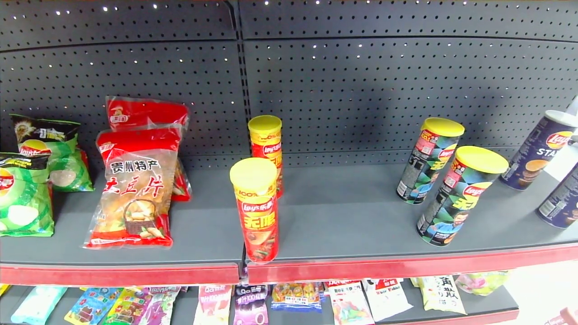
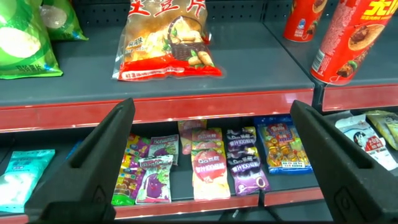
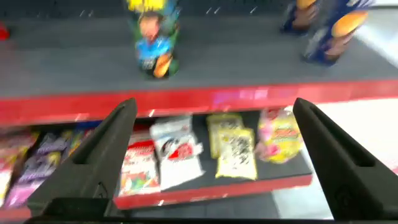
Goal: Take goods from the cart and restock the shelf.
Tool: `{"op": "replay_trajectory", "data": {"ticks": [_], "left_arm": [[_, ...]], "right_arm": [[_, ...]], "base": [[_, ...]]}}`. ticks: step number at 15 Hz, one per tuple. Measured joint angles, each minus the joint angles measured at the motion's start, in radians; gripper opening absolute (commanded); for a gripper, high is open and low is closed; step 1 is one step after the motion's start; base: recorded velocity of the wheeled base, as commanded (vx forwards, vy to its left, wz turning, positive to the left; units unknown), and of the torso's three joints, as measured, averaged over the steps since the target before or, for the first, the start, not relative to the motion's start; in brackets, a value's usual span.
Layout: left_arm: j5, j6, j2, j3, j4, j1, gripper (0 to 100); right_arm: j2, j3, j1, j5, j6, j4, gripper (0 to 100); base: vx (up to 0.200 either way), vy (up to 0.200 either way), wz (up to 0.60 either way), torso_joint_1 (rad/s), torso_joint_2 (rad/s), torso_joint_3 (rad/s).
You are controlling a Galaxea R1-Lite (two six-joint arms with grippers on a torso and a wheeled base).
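The dark grey shelf with a red front edge carries two red chip cans with yellow lids near the middle. To their right stand two green-and-black cans and two blue cans. Red snack bags and green chip bags lie on the left. My left gripper is open and holds nothing, in front of the shelf edge below the red snack bag and a red can. My right gripper is open and holds nothing, facing the shelf edge below a green-and-black can.
A lower shelf holds several small candy and snack packets, also seen as candy packets and snack packets. A perforated back panel closes the shelf behind. Bare shelf surface lies between the red cans and the green-and-black cans.
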Motion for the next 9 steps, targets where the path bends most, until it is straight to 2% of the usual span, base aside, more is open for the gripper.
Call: {"op": "replay_trajectory", "data": {"ticks": [3, 5, 9], "left_arm": [[0.0, 0.0, 0.0, 0.0, 0.0, 0.0, 100], [0.0, 0.0, 0.0, 0.0, 0.0, 0.0, 100], [0.0, 0.0, 0.0, 0.0, 0.0, 0.0, 100]], "right_arm": [[-0.053, 0.011, 0.038, 0.092, -0.007, 0.044, 100], [-0.081, 0.013, 0.052, 0.036, 0.053, 0.051, 100], [-0.099, 0.014, 0.056, 0.026, 0.049, 0.053, 100]], "base": [[0.0, 0.0, 0.0, 0.0, 0.0, 0.0], [0.0, 0.0, 0.0, 0.0, 0.0, 0.0], [0.0, 0.0, 0.0, 0.0, 0.0, 0.0]]}}
